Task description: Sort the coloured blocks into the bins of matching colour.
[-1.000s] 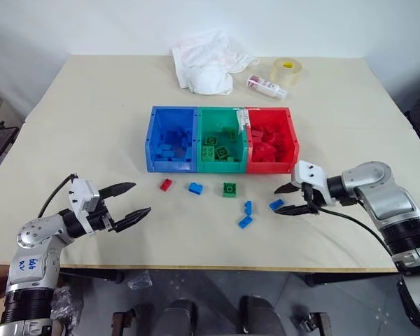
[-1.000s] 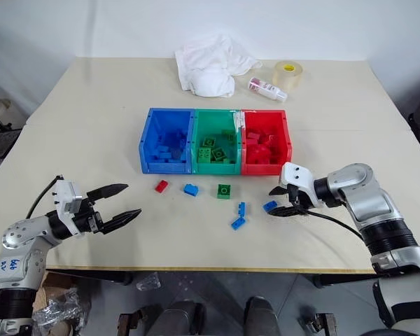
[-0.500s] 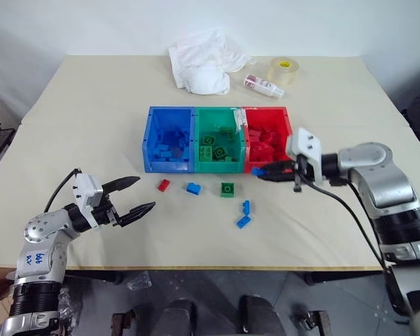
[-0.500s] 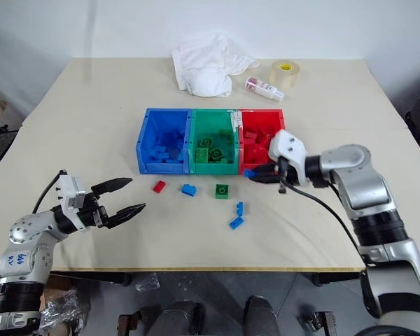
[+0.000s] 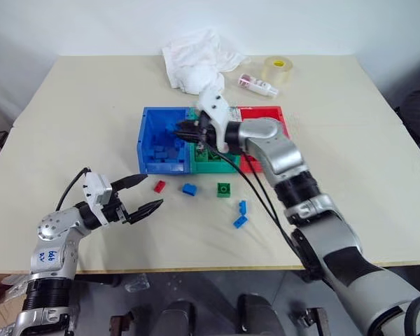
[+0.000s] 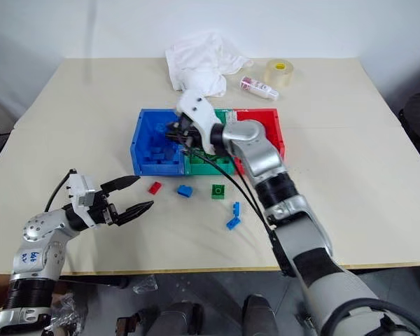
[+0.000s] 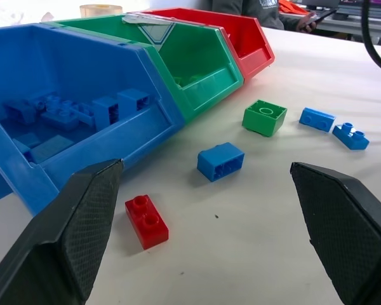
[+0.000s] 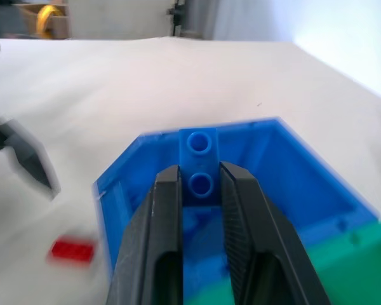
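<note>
The blue bin point(image 5: 150, 143), green bin point(image 5: 217, 159) and red bin point(image 5: 274, 115) stand joined in a row mid-table, each with blocks inside. My right gripper point(image 5: 180, 130) hovers over the blue bin, shut on a blue block point(image 8: 200, 166) that pokes out between its fingers. On the table in front of the bins lie a red block point(image 5: 159, 186), a blue block point(image 5: 190, 189), a green block point(image 5: 224, 189) and two more blue blocks point(image 5: 243, 207) point(image 5: 239, 222). My left gripper point(image 5: 152, 192) is open, low over the table just left of the red block.
A white cloth point(image 5: 192, 59), a clear tape roll point(image 5: 275, 70) and a small pink-labelled bottle point(image 5: 255, 85) sit at the table's far side behind the bins. The table's front edge runs close behind the left gripper.
My right gripper shut on a blue block at the table's right, lifted it and swung left over the red and green bins to the blue bin. The left gripper has barely moved.
</note>
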Robot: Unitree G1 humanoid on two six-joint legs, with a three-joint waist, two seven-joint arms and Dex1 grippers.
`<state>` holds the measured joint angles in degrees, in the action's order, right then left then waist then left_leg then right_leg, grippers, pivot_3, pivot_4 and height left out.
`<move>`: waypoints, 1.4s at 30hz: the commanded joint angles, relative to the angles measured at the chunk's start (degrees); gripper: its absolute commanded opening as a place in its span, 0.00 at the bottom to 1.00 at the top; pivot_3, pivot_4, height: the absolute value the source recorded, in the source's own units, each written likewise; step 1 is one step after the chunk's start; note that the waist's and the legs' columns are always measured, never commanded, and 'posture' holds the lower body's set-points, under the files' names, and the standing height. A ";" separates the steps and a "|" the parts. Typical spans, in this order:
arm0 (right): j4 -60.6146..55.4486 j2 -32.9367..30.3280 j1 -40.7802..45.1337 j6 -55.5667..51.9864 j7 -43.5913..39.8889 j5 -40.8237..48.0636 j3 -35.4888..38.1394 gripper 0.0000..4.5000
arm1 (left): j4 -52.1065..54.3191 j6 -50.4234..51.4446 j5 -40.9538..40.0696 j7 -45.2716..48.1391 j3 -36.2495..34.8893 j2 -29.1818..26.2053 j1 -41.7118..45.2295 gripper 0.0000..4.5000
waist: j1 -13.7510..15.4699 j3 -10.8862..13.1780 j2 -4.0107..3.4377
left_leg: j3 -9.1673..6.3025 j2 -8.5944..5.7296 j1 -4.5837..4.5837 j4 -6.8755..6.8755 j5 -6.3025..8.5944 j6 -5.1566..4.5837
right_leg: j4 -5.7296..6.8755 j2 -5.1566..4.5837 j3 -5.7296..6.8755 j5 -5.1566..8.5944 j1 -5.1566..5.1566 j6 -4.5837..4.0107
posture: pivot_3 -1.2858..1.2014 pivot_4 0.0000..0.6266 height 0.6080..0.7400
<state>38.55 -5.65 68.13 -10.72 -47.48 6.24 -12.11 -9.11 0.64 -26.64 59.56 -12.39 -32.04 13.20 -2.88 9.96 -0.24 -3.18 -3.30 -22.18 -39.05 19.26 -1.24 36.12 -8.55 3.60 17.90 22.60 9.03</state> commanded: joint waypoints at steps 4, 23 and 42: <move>14.62 4.39 7.57 9.88 8.36 -2.62 3.20 0.52 | 2.12 -1.19 -0.25 -0.81 -0.56 0.12 0.04 1.00 | -0.76 0.00 -0.01 | -0.10 0.00 0.01 0.08 -0.01 0.03 | 0.08 0.02 0.02 0.00 0.03 -0.01 | 0.52 0.24 1.00; -34.87 -27.13 -22.93 -8.71 -22.71 11.52 7.29 0.81 | 0.01 -1.54 -0.22 1.40 -0.24 -0.80 -0.04 1.00 | 0.21 0.01 -0.02 | -0.21 -0.06 -0.08 0.01 -0.01 0.03 | -0.13 0.00 0.01 0.00 -0.09 -0.01 | 0.52 0.24 1.00; -50.67 -56.32 -51.87 -19.06 -27.67 14.12 17.55 1.00 | -0.41 -0.98 -0.28 2.66 -0.86 -2.17 -0.67 1.00 | 2.83 0.02 0.00 | 0.30 0.07 -0.04 -0.08 0.00 0.00 | -0.37 -0.02 -0.18 0.00 -0.13 0.00 | 0.52 0.24 1.00</move>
<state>-9.44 -60.72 15.86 -29.83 -75.47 19.72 4.95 -9.99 -0.07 -26.62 61.78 -12.37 -33.23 12.48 -0.04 9.97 -0.24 -2.88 -3.22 -22.21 -39.13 19.26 -1.24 35.74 -8.57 3.41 17.90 22.47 9.03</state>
